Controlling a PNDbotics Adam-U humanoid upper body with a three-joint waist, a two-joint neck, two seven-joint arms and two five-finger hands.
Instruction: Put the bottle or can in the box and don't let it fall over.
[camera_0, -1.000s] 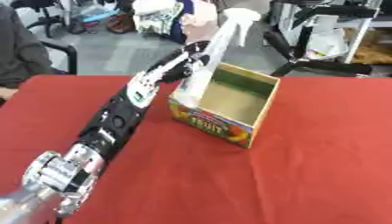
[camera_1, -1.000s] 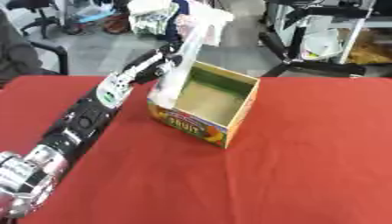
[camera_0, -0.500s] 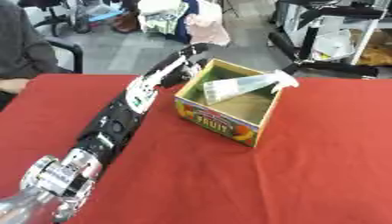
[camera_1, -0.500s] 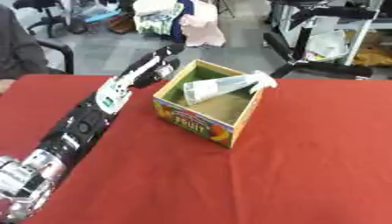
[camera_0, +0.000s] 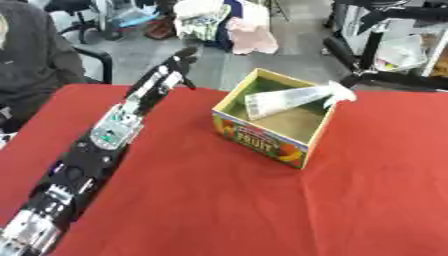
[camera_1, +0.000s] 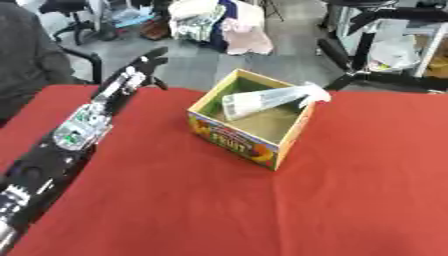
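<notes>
White spray bottle (camera_0: 293, 98) tipped over inside the fruit box (camera_0: 262, 141), nozzle propped on the far rim. Left hand (camera_0: 179, 62) well apart to the left, fingers relaxed, holding nothing. Probably light, smooth plastic, slippery; best gripped round the body, below the trigger.

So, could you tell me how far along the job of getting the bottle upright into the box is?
Done: the bottle is in the box. It lies tipped, though, its base low inside and its nozzle end resting on the far right rim, so it has fallen over. In hand: nothing; the left hand is open, off to the left of the box. Left: probably standing the bottle up.
</notes>
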